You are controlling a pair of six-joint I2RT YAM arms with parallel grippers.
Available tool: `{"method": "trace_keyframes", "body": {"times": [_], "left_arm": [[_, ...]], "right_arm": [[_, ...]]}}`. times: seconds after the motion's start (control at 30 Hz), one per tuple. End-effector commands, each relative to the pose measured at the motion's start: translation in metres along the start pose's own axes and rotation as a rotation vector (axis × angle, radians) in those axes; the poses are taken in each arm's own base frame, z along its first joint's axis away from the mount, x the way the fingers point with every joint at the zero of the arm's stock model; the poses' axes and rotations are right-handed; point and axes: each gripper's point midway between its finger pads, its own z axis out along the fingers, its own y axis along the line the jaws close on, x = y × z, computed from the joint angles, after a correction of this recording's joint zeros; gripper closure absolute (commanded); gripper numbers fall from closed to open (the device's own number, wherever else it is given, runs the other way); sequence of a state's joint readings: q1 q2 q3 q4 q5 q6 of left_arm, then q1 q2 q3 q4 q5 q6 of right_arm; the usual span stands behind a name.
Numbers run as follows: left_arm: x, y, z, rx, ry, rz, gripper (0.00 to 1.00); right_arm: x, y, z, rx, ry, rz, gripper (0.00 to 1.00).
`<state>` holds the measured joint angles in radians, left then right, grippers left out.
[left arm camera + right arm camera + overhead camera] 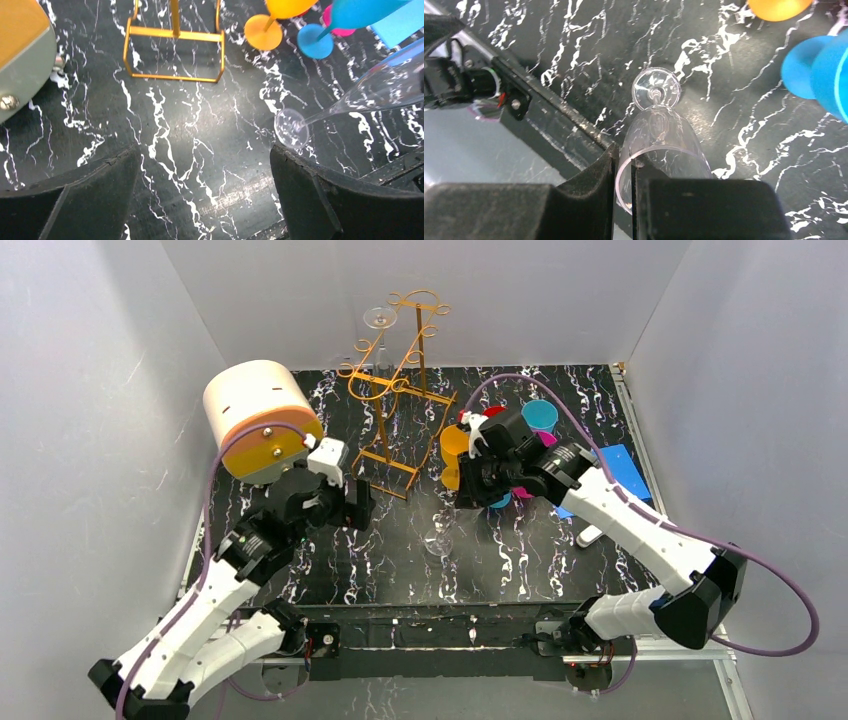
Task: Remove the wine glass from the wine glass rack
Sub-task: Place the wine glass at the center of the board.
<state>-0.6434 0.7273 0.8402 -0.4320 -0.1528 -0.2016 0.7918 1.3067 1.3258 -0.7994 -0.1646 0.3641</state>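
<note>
R gripper (624,165) is pinching the rim of the clear wine glass (659,127). Its jaws are sitting narrow, w/ only the thin bowl wall betw. the black fingers (584,195). The glass is hanging off the wine glass rack (400,390) & well apart from it, over the mid part of the black marbled desk (400,570), closer to the near edge than the rack is. It's leaning, bowl up in the grip, stem & round foot pointing down at the desk top. Can't tell if the foot is touching the surface or just above it.

L gripper (204,160) is hovering wide open w/ nothing betw. its jaws, left of the held glass & just on the near side of the rack's rectangular base.

The rack is standing upright by the middle of the far edge. A second clear glass (378,318) is hanging foot-up near its top.

A cream-&-orange round box (262,420) is sitting toward the far-left corner. A bunch of coloured glasses (540,415) (orange, teal, pink, red) is crowding the far-right part, partly behind the R arm. A blue flat sheet (622,465) is lying by the right edge.
</note>
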Motion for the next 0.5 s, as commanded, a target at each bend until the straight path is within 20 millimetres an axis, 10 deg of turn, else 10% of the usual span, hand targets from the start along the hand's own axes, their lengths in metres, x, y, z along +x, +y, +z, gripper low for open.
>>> {"method": "trace_keyframes", "body": {"times": [0.0, 0.47], "left_arm": [[0.011, 0.013, 0.001, -0.110, 0.127, -0.044, 0.02], [0.029, 0.019, 0.012, -0.178, 0.247, -0.104, 0.02]], "right_arm": [[-0.031, -0.005, -0.008, 0.094, -0.116, -0.006, 0.99], [-0.047, -0.032, 0.007, 0.274, -0.091, -0.011, 0.99]]}}
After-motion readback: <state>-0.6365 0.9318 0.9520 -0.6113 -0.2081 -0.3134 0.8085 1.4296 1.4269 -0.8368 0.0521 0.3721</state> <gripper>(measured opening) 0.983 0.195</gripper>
